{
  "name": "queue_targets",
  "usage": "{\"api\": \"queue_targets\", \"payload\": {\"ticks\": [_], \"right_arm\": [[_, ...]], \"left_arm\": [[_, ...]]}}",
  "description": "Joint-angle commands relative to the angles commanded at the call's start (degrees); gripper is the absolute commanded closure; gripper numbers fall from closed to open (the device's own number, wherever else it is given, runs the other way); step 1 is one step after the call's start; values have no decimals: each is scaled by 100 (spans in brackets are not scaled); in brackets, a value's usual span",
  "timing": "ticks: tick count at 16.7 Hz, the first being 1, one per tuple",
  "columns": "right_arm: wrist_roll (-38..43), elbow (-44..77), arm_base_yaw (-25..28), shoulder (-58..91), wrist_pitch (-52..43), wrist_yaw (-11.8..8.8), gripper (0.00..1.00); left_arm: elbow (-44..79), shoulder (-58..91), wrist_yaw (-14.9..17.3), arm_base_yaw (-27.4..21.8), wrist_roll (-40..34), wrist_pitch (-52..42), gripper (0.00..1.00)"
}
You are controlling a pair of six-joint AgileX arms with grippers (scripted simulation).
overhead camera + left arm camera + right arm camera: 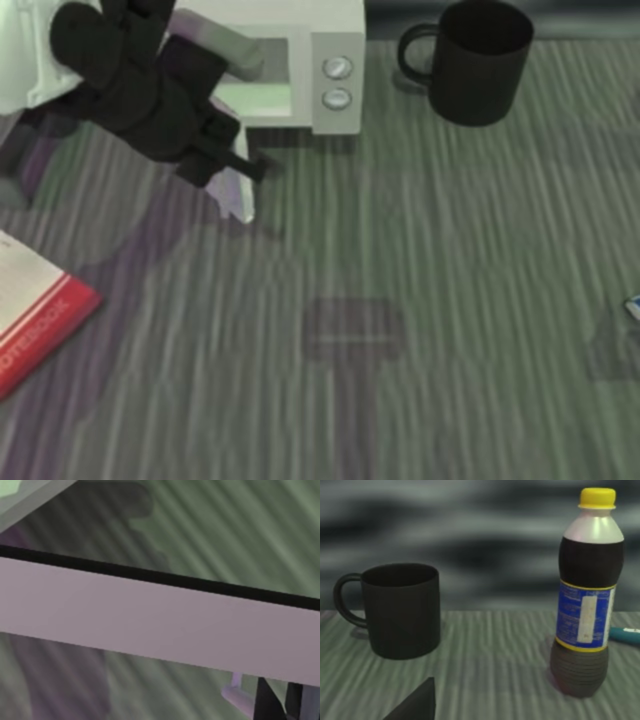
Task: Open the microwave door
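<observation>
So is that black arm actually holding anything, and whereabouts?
It looks so: the left gripper sits at the free edge of the microwave door, swung open. The pinch itself is hidden.

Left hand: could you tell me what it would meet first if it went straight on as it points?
Probably the microwave door, swung open: the left hand points at its edge, seemingly touching already.

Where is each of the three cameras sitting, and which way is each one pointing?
Top view: above the table, looking down; shows the left arm at the microwave, whose door stands open, plus the mug and a red book.
Left wrist view: on the left arm, close against the door; a dark finger shows at the edge.
Right wrist view: on the right arm, facing across the table at the mug and a bottle.
Shared: top and right wrist views both show the mug.
</observation>
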Motion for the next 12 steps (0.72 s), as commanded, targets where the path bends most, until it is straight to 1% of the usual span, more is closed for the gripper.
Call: {"api": "queue_targets", "payload": {"ticks": [3, 6, 12], "right_arm": [[0, 0, 0, 0, 0, 0, 0], [0, 0, 0, 0, 0, 0, 0], [0, 0, 0, 0, 0, 0, 0]], "left_arm": [[0, 0, 0, 0, 0, 0, 100], [-35, -5, 71, 11, 69, -12, 100], [-231, -199, 475, 351, 892, -168, 100]]}}
